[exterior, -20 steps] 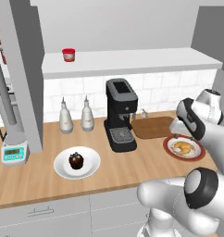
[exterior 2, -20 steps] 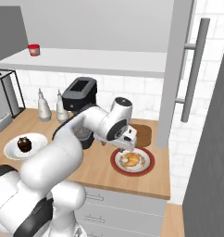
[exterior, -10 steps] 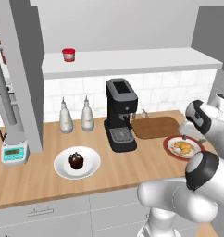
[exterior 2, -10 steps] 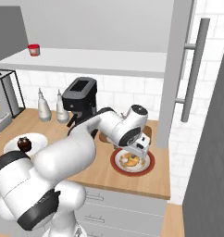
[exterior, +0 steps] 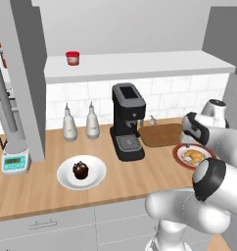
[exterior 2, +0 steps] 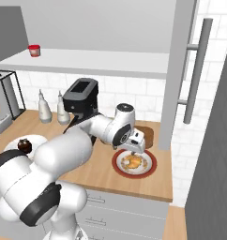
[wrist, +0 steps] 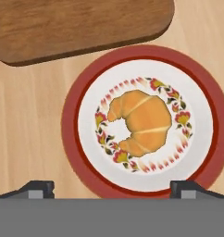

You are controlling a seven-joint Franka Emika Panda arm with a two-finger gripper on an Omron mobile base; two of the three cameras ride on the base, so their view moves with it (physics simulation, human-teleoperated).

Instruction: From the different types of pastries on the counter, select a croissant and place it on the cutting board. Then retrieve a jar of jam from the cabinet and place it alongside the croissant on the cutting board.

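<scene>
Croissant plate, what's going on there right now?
The claw hangs open above the croissant, which lies untouched on the red-rimmed plate. The cutting board beside the plate holds nothing yet. The jar of jam stands on the cabinet shelf.

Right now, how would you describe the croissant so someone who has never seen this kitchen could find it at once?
Follow the wooden counter to its right end, past the black coffee machine. There, just in front of the cutting board, sits a red-rimmed plate. The croissant lies in its middle: golden and crescent-shaped, unlike the dark round muffin on the plain white plate.
</scene>
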